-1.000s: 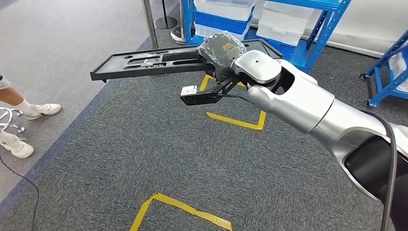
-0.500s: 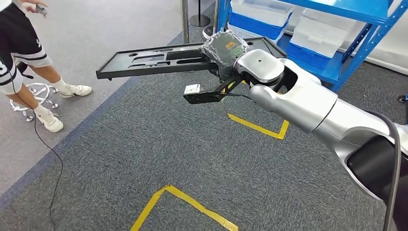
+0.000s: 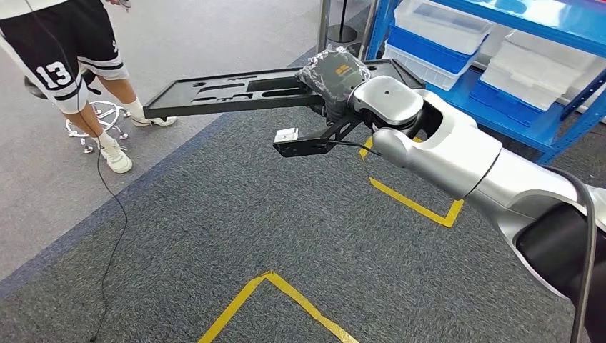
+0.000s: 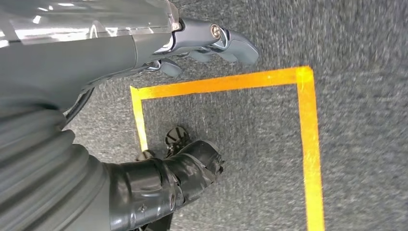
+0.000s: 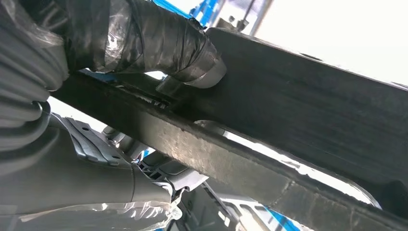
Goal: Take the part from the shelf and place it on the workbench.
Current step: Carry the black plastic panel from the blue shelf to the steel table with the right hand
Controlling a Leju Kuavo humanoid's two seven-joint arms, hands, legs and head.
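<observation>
Head view, right hand (image 3: 330,80) gripping black part (image 3: 236,91), person's shorts (image 3: 61,53) numbered 13, left hand (image 4: 207,43) empty, fingers apart

A dark grey carpet floor (image 3: 236,236) covers most of the ground in the head view, meeting a paler, smoother floor strip (image 3: 43,207) along a blue-grey border on the left. Yellow tape lines (image 3: 421,204) are stuck flat on the carpet: one corner mark near the blue shelf (image 3: 543,136), another angle (image 3: 275,300) nearer the robot. A thin black cable (image 3: 107,236) trails across the pale strip and onto the carpet. A chrome stool base (image 3: 96,121) stands on the pale floor. The blue shelf stands on the carpet and carries white and blue bins (image 3: 436,32) on its lower levels
</observation>
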